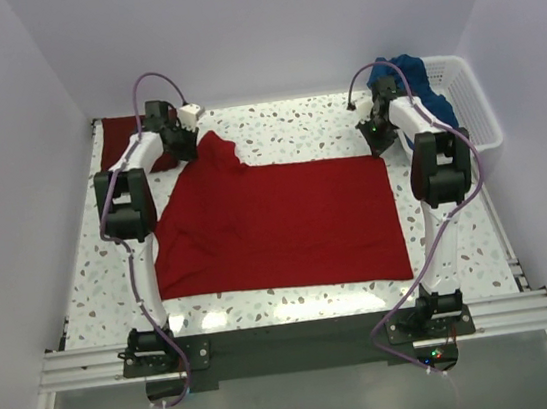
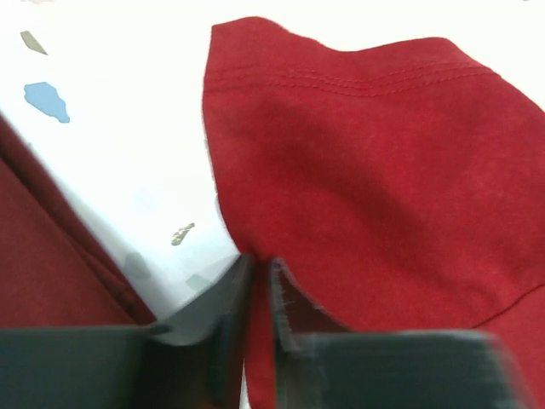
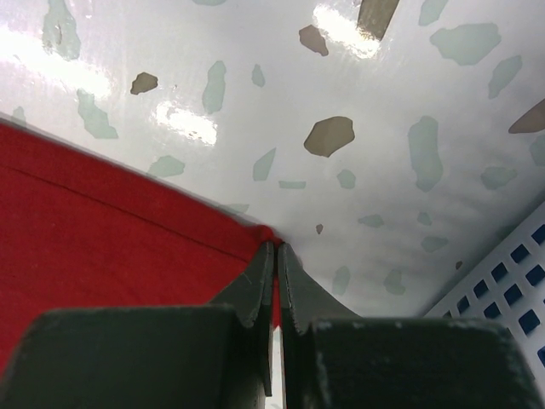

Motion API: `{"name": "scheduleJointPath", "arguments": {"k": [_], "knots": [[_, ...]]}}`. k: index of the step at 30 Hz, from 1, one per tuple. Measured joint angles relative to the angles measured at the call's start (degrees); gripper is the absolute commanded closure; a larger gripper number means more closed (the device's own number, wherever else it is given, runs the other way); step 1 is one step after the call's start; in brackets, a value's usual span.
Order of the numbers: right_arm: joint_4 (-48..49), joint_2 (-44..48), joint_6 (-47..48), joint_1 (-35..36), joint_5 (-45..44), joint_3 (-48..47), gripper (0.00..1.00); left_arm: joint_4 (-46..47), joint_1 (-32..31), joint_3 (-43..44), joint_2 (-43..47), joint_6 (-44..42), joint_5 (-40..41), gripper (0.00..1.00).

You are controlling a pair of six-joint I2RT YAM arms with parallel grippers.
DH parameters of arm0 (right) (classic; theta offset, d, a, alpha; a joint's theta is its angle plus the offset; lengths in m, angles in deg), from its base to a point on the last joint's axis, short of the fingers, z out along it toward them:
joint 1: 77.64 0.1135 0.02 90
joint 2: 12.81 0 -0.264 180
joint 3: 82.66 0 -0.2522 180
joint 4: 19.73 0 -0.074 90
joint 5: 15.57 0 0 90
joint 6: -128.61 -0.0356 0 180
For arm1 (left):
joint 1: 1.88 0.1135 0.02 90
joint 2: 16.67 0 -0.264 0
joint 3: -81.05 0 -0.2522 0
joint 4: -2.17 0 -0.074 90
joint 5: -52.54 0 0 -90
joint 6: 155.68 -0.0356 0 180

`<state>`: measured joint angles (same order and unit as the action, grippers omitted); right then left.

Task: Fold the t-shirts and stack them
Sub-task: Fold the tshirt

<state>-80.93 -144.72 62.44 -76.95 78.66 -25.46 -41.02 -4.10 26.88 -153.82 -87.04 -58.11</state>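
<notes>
Now one bright red t-shirt [image 1: 276, 224] lies long axis left-right, left hand [image 2: 260, 262] and right hand [image 3: 277, 247] clenching its far corners. One maroon t-shirt [image 1: 121, 136], one blue t-shirt [image 1: 408, 74] behind.

left arm [image 1: 130, 198] extended, jaws pinched | right arm [image 1: 438, 165] extended, jaws pinched

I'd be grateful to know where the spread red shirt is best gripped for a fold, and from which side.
Pinch its far corners from above: the red shirt lies flat, so only its thin edges give a hold. The left gripper pinches the sleeve edge, the right gripper the far right corner.
</notes>
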Motion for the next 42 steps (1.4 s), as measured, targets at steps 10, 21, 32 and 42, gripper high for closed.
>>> {"name": "scheduleJointPath", "arguments": {"k": [10, 21, 32, 42], "knots": [[-2.21, 3.02, 2.4, 0.0, 1.44, 3.08, 1.0, 1.66, 0.22, -6.1, 4.59, 0.35, -2.03, 1.0], [-2.58, 10.95, 4.79, 0.0, 1.75, 5.79, 1.0, 3.23, 1.36, -12.9, 18.25, -2.12, -5.11, 1.0], [-2.86, 19.17, 8.9, -0.02, 1.53, 12.9, 1.0, 2.01, 3.67, -25.62, 29.53, -6.82, -7.76, 1.0], [-3.37, 29.03, 12.33, -0.02, 2.27, 22.69, 1.0, -0.5, 4.72, -38.75, 44.33, -12.02, -8.39, 1.0]]}}
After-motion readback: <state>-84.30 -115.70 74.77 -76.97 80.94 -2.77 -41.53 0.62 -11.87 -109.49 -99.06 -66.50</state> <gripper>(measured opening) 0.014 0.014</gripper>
